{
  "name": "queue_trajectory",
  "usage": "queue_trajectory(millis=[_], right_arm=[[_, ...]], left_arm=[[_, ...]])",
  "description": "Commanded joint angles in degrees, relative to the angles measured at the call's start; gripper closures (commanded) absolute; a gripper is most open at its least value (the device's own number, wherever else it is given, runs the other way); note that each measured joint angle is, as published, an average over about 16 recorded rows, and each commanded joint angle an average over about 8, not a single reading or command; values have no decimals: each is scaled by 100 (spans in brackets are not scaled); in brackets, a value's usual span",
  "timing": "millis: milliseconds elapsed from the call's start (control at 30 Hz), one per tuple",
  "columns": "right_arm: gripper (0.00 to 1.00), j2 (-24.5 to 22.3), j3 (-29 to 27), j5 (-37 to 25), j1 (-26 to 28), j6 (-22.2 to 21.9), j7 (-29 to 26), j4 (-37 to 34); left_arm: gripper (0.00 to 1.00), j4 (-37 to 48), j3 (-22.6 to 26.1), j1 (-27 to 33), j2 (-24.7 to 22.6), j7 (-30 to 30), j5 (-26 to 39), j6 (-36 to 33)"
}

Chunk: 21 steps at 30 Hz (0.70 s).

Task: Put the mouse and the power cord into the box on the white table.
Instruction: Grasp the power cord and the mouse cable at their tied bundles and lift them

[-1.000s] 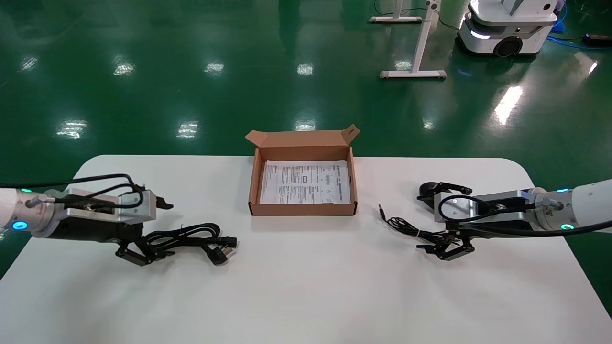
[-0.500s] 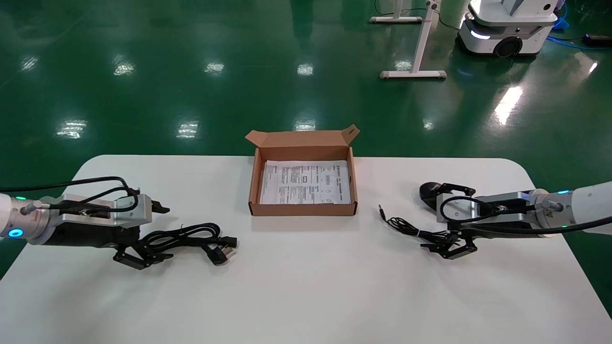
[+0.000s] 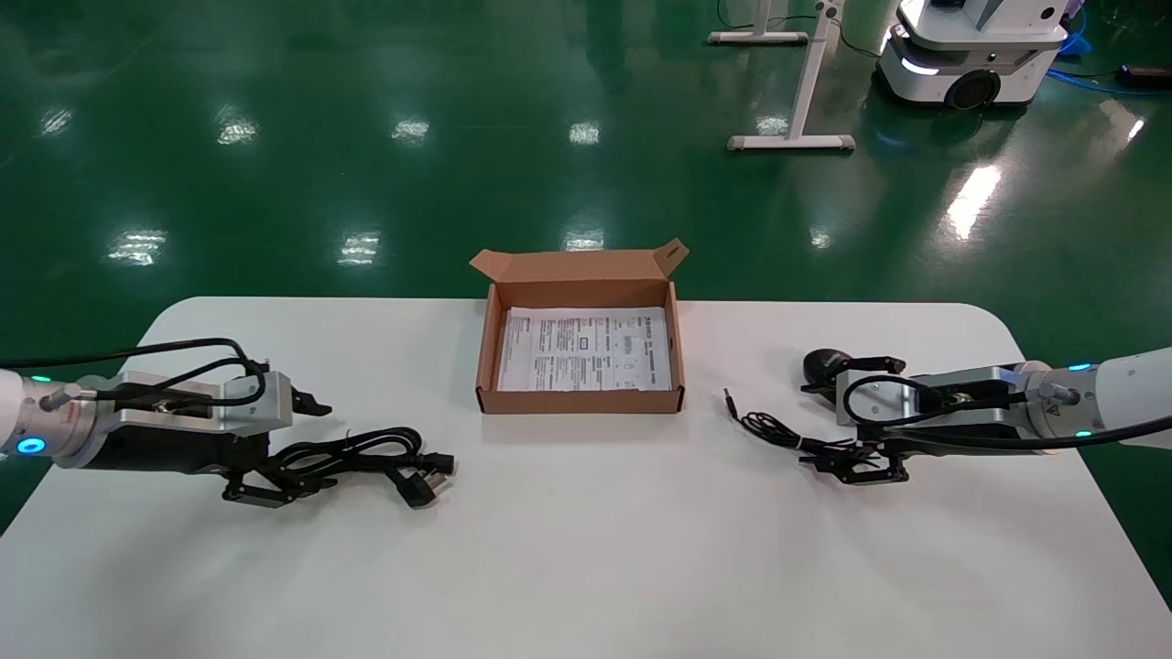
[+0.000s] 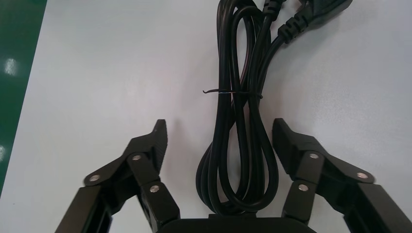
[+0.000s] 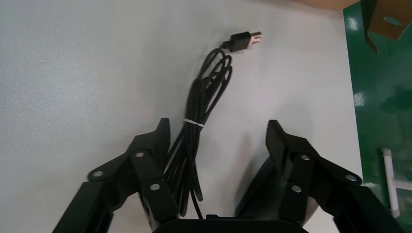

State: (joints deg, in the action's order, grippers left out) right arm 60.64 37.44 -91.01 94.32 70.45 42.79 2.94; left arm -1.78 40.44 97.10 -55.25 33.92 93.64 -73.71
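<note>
- Where the mouse (image 3: 821, 364) lies, near the right end of the white tabletop (image 3: 586, 549), its thin cable (image 3: 774, 430) trails toward the box (image 3: 580, 401) and ends in a small plug (image 5: 244, 40) well short of it.
- The right hand (image 3: 853, 419) sits low over that cable with its fingers (image 5: 278, 141) spread apart; the tied strands run just beside one finger, and the mouse is just behind the hand.
- The power cord (image 3: 362, 455) lies bundled on the left half of the tabletop, its chunky plug (image 3: 423, 482) pointing toward the middle.
- The left hand (image 3: 284, 446) straddles the cord's looped end, fingers (image 4: 153, 145) apart on either side of the bundle and gripping nothing.
- The box stands open at the far middle of the tabletop, flap upright, a printed sheet (image 3: 586, 350) on its bottom; bare tabletop lies between it and both cables.
- Beyond the tabletop, on the green floor (image 3: 275, 137), stand a white stand's legs (image 3: 792, 137) and a white wheeled robot (image 3: 971, 55).
</note>
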Motion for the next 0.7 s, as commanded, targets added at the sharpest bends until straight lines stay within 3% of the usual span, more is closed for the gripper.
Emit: queue_trajectory(millis=[33,700], right_arm=[[100,-3,-1,3,-4,2,-2,10],[100,-12,-6,11,-15,13,-14,37]], left_arm=[[100,-8,0,-3,1,-4,-1,-2],[100,-33,-1,-10,8,-13,-9,-16]])
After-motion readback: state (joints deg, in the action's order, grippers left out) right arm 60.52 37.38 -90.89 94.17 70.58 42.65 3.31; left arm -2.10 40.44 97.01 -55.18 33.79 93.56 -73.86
